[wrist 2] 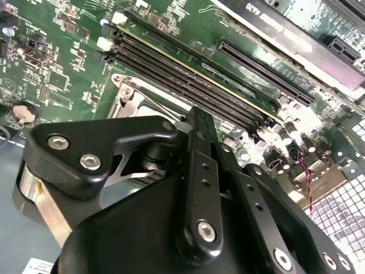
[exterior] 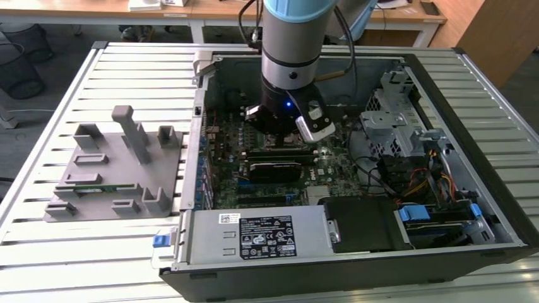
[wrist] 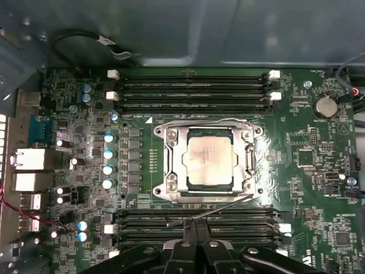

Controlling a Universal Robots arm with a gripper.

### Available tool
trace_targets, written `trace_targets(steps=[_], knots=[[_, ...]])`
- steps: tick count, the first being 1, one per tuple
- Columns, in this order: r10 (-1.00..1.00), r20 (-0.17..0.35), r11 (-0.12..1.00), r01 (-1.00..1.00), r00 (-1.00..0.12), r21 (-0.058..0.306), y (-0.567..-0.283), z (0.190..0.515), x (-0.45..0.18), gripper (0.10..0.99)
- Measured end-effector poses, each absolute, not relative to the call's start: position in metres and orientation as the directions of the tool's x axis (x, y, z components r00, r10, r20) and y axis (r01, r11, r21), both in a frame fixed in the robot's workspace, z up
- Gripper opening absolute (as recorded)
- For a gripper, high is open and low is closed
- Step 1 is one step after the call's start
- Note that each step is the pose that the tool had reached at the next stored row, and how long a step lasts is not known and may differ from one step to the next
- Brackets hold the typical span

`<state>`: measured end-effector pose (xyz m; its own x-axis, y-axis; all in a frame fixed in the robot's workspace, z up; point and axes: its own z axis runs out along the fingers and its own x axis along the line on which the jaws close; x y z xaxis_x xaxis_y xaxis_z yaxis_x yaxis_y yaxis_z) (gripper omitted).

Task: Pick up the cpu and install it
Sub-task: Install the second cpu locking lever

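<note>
1. Exterior view: one open computer case (exterior: 471,82) lies on a slatted metal table (exterior: 126,63). One arm comes down into it from twelve o'clock, and its gripper (exterior: 282,129) sits low over the middle of the green motherboard (exterior: 219,132).
2. Seen in that view, one grey fixture rack (exterior: 113,167) stands on the table at nine o'clock from the case, well apart from the arm. It holds one thin green memory stick (exterior: 97,188), lying flat in a low slot.
3. Inside the case I count one silver power supply (exterior: 252,235) at six o'clock, one metal drive cage (exterior: 396,120) at three o'clock, and one black rectangular card (exterior: 274,169) just below the gripper.
4. In the first wrist view there is one cpu (wrist: 208,157) — silver-grey top, lying flat in its socket on the board. The socket's metal frame (wrist: 171,165) surrounds it.
5. Two banks of dark memory slots (wrist: 194,91) flank the socket, one on each side, so the cpu lies between them. One round coin battery (wrist: 325,105) sits near the board's corner.
6. One thin wire lever (wrist: 217,209) slants across the gap between the socket and the bank nearest the fingers.
7. The gripper's fingers are drawn narrow, tips together — nothing is visible between them. They hang just beside the socket, their tips at the wire lever, and the cpu is apart from them.
</note>
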<state>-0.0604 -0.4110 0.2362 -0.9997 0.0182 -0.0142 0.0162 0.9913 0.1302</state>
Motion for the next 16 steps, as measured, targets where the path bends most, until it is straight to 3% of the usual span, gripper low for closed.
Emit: trace_targets(steps=[7, 16], knots=[[0.018, -0.014, 0.99, 0.016, -1.0, 0.142, -0.4111, 0.2302, -0.0621, 0.114], [0.019, -0.013, 0.98, 0.016, -1.0, 0.197, -0.4124, 0.2262, -0.0622, 0.114]])
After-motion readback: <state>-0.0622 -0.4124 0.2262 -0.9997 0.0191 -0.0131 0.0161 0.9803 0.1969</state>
